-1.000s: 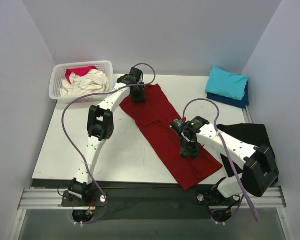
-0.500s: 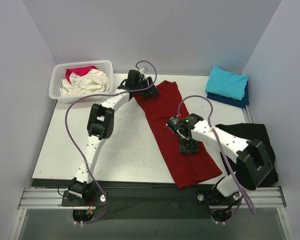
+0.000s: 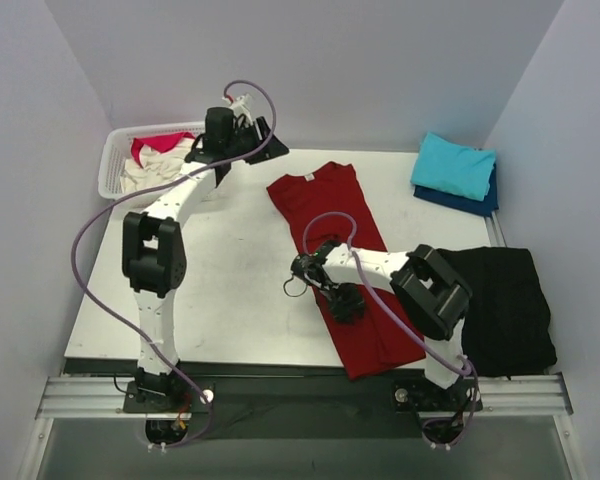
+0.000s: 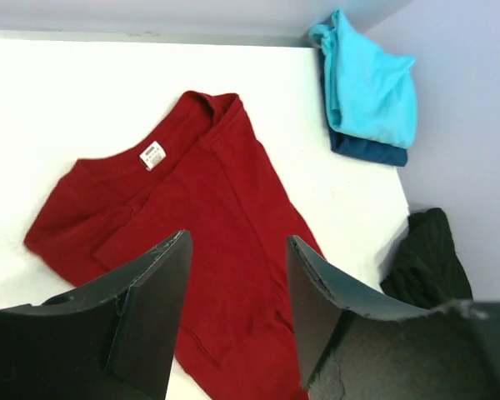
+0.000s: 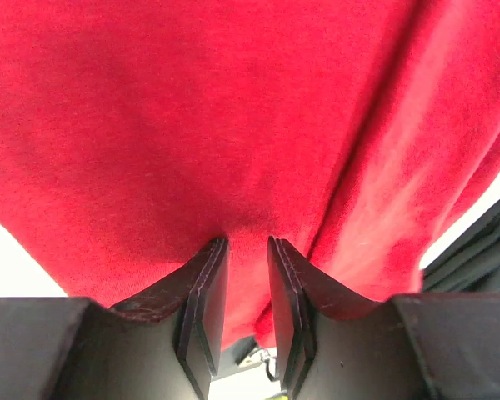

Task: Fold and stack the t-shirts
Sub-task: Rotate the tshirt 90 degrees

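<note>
The dark red t-shirt (image 3: 330,215) lies spread on the white table (image 3: 220,290). The right gripper (image 5: 247,243) pinches the cloth at its left side. The left gripper (image 4: 237,242) hangs open and empty, well apart from the shirt.

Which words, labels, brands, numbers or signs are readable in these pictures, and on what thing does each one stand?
None can be read.
The white tag inside the collar of the dark red t-shirt: print too small and blurred to read.
The turquoise t-shirt, navy t-shirt and basket: no writing visible.
</note>
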`<action>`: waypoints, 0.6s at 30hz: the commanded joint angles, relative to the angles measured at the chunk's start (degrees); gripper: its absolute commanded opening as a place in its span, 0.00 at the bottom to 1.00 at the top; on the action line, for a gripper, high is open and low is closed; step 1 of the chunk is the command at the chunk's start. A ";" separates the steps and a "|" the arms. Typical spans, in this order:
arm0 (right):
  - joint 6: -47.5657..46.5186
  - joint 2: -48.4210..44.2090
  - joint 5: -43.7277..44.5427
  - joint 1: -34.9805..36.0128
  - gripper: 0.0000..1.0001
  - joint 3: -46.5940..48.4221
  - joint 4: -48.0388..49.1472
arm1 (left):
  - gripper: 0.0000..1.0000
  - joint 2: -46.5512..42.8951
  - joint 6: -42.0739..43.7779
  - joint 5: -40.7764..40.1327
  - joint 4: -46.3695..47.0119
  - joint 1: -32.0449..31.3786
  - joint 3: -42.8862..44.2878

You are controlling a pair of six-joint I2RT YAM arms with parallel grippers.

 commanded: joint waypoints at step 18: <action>-8.29 27.99 -5.71 6.80 0.28 40.89 -3.42 | 0.61 -29.79 9.53 -4.15 -16.19 -0.01 -16.65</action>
